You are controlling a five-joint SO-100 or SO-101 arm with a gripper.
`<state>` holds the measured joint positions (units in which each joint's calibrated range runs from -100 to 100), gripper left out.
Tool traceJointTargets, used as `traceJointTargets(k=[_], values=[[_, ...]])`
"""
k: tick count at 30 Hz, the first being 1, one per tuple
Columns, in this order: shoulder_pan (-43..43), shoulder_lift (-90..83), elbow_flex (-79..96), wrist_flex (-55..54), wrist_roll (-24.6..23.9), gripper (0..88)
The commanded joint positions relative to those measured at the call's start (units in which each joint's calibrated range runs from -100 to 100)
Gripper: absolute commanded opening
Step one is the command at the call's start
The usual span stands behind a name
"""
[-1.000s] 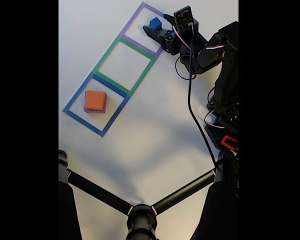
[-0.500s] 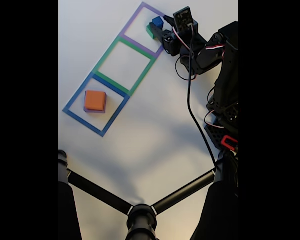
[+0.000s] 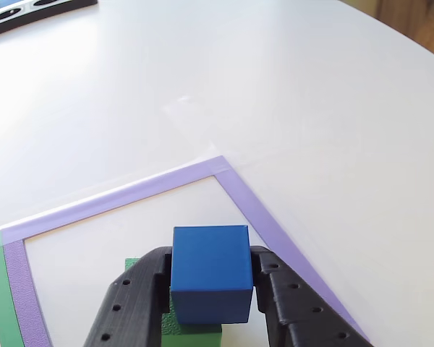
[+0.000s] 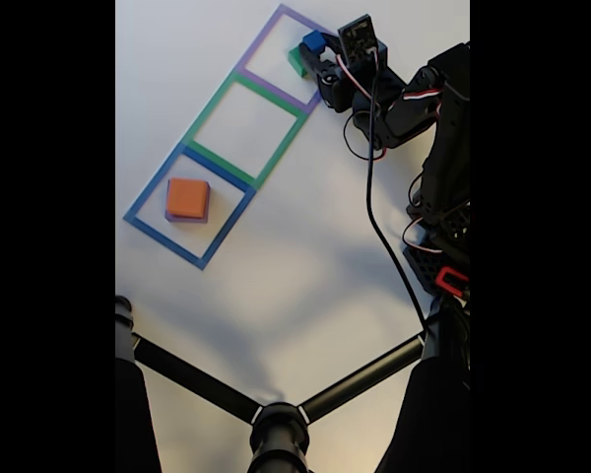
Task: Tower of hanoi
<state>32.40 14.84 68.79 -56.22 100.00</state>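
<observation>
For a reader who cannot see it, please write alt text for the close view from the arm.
A blue cube sits between the two black jaws of the gripper, with a green block just beneath it. They are inside a purple tape square on a white table.

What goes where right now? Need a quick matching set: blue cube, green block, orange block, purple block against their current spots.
Things:
1. blue cube
2. green block
3. orange block
4. purple block

Places:
A. directly under the orange block, only an edge showing
B. on the table inside the purple tape outline, below the blue cube
C. between the gripper's fingers
D. top of the stack in the blue tape outline

Pairs: 1-C, 2-B, 3-D, 4-A
</observation>
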Motion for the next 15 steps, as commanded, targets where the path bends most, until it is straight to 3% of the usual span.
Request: traceJointTargets(k=[1, 9, 15], values=[[-0.9, -0.3, 0.0, 0.1, 0.0, 4.1], [-1.5, -8.1, 1.8, 6.6, 0.0, 3.3], [-2.9, -26.9, 3.5, 25.3, 0.0, 2.7]])
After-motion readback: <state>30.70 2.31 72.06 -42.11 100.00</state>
